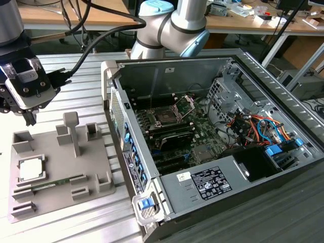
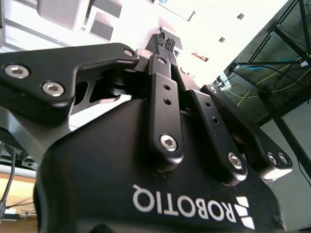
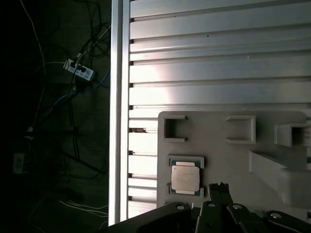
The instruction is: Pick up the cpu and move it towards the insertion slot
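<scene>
Gripper right up close, jaws pinched together on nothing, hanging near the cpu, which lies flat in its grey tray nest; light, stiff, delicate I'd judge, so opposite thin edges are my hold

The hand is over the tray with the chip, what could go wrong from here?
The chip sits in a framed pocket of the tray; the hand, shut and not centred over it, might catch the frame or tilt the chip. The socket lies deep inside the case, past its wall and beside a raised bracket, so the carry could clip either.
</scene>
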`<action>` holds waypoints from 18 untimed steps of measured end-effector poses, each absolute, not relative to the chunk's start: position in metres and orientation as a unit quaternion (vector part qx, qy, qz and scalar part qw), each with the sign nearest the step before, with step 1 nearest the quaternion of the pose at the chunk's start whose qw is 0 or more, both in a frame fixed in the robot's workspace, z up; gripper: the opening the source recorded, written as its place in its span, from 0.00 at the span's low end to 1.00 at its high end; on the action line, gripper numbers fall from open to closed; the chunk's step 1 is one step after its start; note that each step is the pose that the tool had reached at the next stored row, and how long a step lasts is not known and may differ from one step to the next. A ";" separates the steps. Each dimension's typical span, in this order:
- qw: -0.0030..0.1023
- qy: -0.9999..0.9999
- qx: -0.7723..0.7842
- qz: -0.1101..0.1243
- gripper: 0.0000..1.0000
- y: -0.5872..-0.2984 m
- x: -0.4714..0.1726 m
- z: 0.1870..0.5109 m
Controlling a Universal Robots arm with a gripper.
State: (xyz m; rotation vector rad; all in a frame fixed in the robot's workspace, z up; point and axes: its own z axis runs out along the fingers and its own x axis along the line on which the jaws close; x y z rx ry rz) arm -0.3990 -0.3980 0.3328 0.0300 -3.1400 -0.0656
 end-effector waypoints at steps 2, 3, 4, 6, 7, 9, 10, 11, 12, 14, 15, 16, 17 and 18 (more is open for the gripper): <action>0.000 -1.000 0.010 -0.021 0.11 -0.398 -0.400 0.331; 0.000 -1.000 0.010 -0.021 0.11 -0.399 -0.401 0.330; 0.000 -1.000 0.010 -0.021 0.11 -0.399 -0.401 0.329; 0.000 -1.000 0.010 -0.021 0.11 -0.399 -0.402 0.328; 0.000 -1.000 0.010 -0.021 0.11 -0.399 -0.402 0.327; 0.000 -1.000 0.009 -0.021 0.11 -0.399 -0.402 0.326; 0.000 -1.000 0.010 -0.021 0.11 -0.400 -0.402 0.325; 0.000 -1.000 0.010 -0.021 0.11 -0.400 -0.403 0.324; 0.000 -1.000 0.010 -0.021 0.11 -0.400 -0.403 0.323; 0.000 -1.000 0.010 -0.021 0.11 -0.400 -0.404 0.321; 0.000 -1.000 0.010 -0.021 0.11 -0.401 -0.404 0.321; 0.000 -1.000 0.010 -0.021 0.11 -0.401 -0.404 0.320; 0.000 -1.000 0.010 -0.021 0.11 -0.401 -0.405 0.320; 0.000 -1.000 0.010 -0.021 0.11 -0.401 -0.405 0.319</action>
